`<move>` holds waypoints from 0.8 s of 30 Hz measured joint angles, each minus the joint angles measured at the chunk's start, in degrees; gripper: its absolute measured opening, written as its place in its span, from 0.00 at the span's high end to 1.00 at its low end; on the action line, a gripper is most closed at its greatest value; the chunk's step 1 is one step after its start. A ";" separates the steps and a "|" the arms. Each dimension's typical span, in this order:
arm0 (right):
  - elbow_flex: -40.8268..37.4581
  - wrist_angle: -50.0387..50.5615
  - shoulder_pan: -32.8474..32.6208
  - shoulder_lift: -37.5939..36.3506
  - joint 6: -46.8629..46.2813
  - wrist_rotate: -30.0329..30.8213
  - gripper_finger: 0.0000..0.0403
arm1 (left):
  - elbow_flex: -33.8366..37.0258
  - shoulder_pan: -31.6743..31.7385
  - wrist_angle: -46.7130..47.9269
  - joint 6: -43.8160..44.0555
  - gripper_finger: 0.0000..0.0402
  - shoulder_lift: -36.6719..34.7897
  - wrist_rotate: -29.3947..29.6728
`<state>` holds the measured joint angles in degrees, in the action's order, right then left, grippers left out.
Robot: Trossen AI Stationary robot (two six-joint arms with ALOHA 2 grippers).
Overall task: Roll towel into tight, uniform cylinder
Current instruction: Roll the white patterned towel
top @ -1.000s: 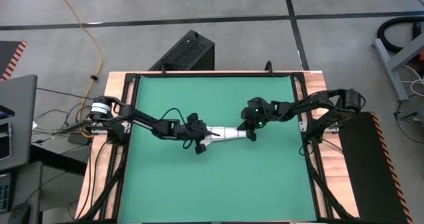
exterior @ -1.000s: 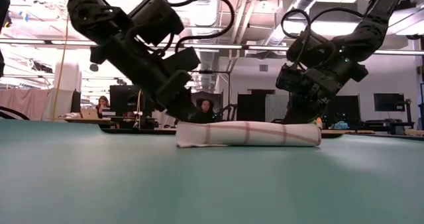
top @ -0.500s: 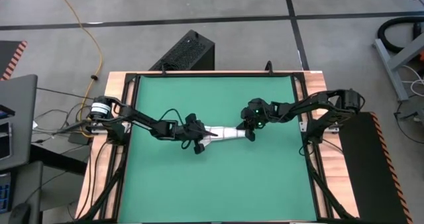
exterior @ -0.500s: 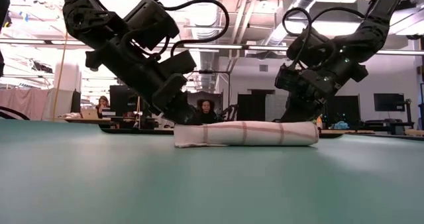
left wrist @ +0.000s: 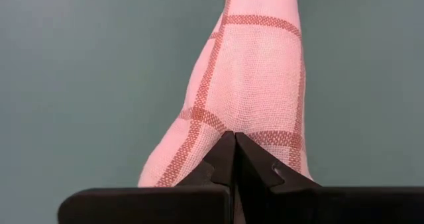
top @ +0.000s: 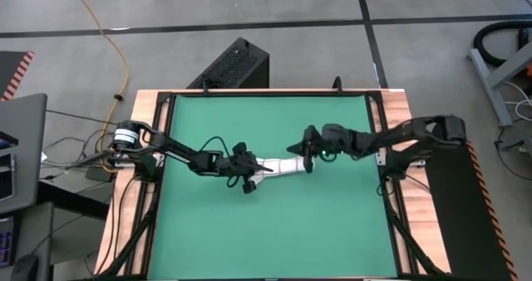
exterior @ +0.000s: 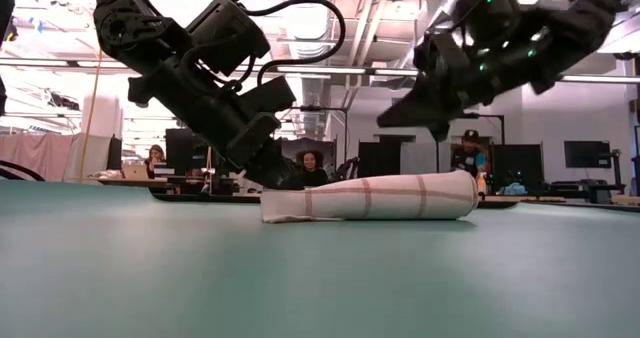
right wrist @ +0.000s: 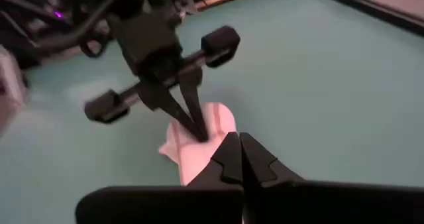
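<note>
The towel [top: 278,166], white with red-brown grid lines, lies rolled into a short cylinder near the middle of the green mat [top: 266,231]. It lies along the table's left-right line, and its right end is thicker than its left in the low view [exterior: 365,198]. My left gripper [top: 249,175] is shut, with its tips at the roll's left end. My right gripper [exterior: 437,130] is shut and hangs clear above the roll's right end, touching nothing. The right wrist view shows the towel [right wrist: 199,151] below its shut fingers. My left gripper presses its shut fingertips [left wrist: 233,141] on the top of the roll's left end [left wrist: 218,121]. The fingers slant down from the table's left and lie along the roll. The roll rests on the mat along its whole length.
The mat's dark frame [top: 162,131] and wooden table edges border the work area. Green mat lies bare toward the near edge [top: 274,239] and the far edge [top: 266,115]. People and desks show in the room behind the table [exterior: 310,163].
My right gripper has risen off the roll's right end and drawn up and slightly toward the far edge, tipping more level. The roll's right end now stands thicker and higher than before. The left end stays under my left gripper, which has shifted slightly left.
</note>
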<state>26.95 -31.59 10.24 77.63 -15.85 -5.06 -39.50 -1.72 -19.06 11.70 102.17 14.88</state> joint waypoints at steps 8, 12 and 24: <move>-0.24 -5.10 -7.32 7.54 -0.83 8.11 0.99 | 0.08 0.00 -0.56 -0.06 1.00 0.07 0.04; -0.23 -10.09 -6.69 13.88 -2.20 8.89 0.99 | 0.08 0.00 -0.53 -0.08 1.00 0.07 -0.02; 0.25 -23.78 -9.18 34.79 -9.34 10.28 0.99 | 0.08 -0.02 0.60 -0.57 1.00 0.06 0.67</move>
<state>27.20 -55.37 1.06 112.41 -25.19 5.23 -39.42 -1.74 -18.46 11.13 102.23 15.55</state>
